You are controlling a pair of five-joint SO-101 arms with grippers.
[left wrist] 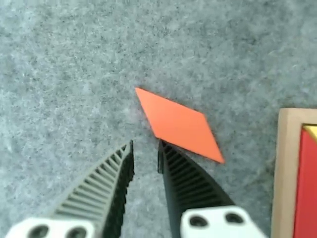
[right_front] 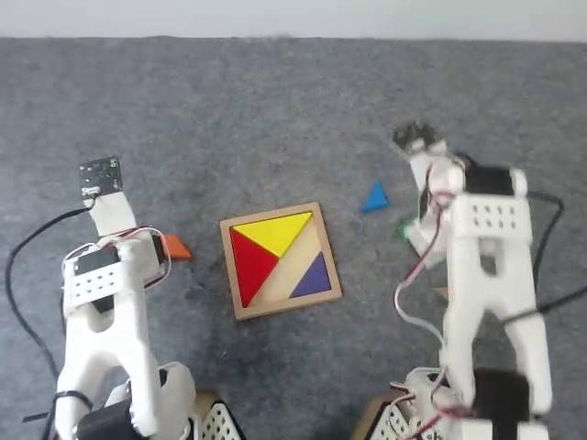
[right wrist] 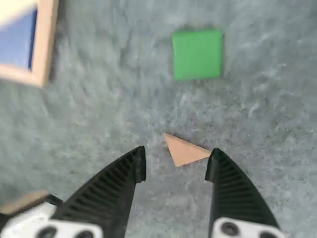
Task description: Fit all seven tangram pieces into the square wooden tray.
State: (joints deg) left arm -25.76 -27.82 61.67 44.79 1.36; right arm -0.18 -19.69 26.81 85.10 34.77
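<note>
The square wooden tray lies mid-table and holds a yellow triangle, a red triangle and a purple triangle. An orange parallelogram lies flat on the carpet to the left of the tray. My left gripper hovers at its near edge, slightly open with nothing between its fingers. On the tray's right, my right gripper is open, its fingers well above a small tan triangle. A green square lies just beyond. A small blue triangle sits further back.
Grey carpet covers the table. In the right wrist view a corner of the tray shows off to one side of the green square. The left arm and right arm stand on either side of the tray. Cables trail beside both arms.
</note>
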